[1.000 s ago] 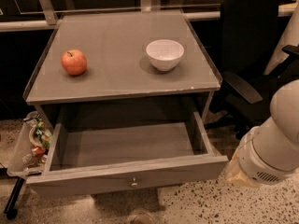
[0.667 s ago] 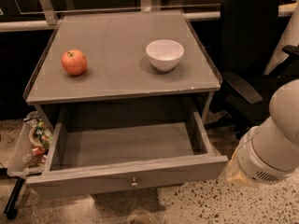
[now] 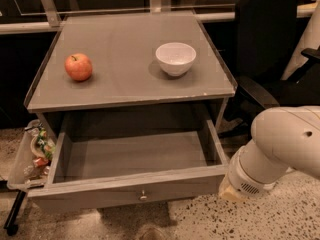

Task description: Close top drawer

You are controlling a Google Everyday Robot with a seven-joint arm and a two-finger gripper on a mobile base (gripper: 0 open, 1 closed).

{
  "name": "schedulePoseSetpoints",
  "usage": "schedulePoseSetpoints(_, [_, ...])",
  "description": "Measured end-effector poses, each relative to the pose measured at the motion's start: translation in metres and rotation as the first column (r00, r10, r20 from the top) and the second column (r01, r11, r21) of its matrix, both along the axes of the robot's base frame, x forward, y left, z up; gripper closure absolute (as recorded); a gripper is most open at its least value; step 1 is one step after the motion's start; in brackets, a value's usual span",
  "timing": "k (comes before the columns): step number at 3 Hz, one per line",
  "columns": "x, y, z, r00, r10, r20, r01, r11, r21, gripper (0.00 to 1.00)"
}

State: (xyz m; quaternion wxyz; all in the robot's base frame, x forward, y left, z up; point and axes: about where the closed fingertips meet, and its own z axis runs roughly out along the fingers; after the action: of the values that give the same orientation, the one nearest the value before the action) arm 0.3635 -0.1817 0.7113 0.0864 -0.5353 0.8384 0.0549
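Since 1 second ago my arm [image 3: 280, 144] has swung lower and further in. Its rounded end now sits just beside the right end of the drawer front, where before it stood further off. The rest has stayed put.

My gripper shows. It lies at the arm's lower end, near that front corner, and I cannot tell whether it is spread or closed. I judge the arm is brought in low there so that I can push on the front panel, since closing needs a shove and no grasp.

The top drawer [image 3: 100, 194] is pulled well out from under the table top [image 3: 125, 86], with its grey box open to view. Its knob [image 3: 143, 195] sits at the centre of the front panel, facing me. I see nothing standing above the drawer walls that would foul the frame as it slides in.

The apple [image 3: 78, 66] and the white bowl [image 3: 175, 59] rest well apart on the table top, back from its front edge. I judge a steady push should leave them alone, though the apple could roll if I jolt the table.

Counted:
- 1 open drawer
- 1 knob
- 1 apple
- 1 bowl
- 1 black chair [image 3: 265, 39] behind my arm
- 1 side tray [image 3: 17, 166] on the table's left, holding a clutter of packets too small to count
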Motion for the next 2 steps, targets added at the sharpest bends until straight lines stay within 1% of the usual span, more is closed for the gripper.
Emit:
schedulePoseSetpoints(1, [0.028,0.013,-0.024,1.0,-0.006,-0.002,0.006,1.0,0.005,1.0])
schedulePoseSetpoints(2, [0.046,0.019,-0.048,0.9998,-0.007,-0.02,0.007,1.0,-0.011,1.0])
